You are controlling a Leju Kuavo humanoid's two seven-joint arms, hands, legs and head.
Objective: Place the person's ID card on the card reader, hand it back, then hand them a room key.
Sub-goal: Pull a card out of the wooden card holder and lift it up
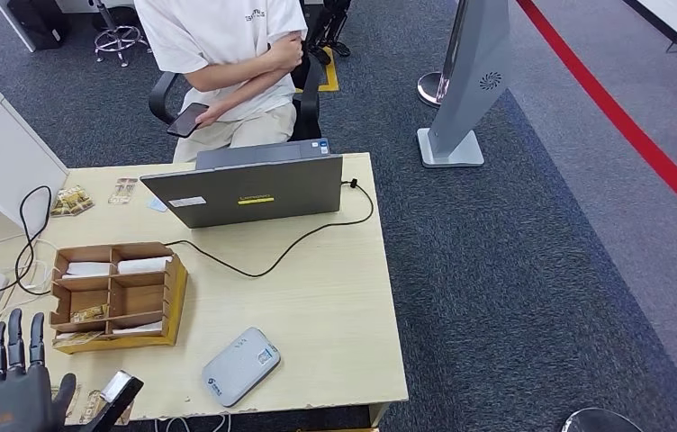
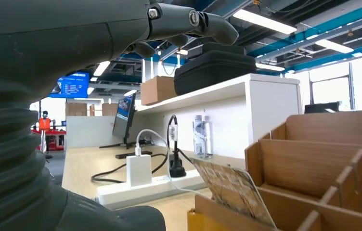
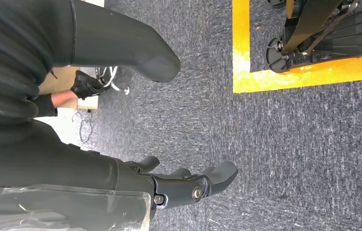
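1. The flat grey rounded-rectangle card reader lies low in the middle of the head view on the pale wooden desk, its long axis slanting from lower left to upper right.
2. The open brown cardboard organiser box, divided into compartments, sits left of it and holds white cards in its upper cells.
3. My left hand is at the lower left corner, dark fingers straight and spread, grasping nothing and touching nothing I can see.
4. My right hand hangs over grey carpet, fingers loosely extended and apart, with nothing in it.
5. A seated person in a white shirt at upper centre holds a dark phone behind the grey laptop.
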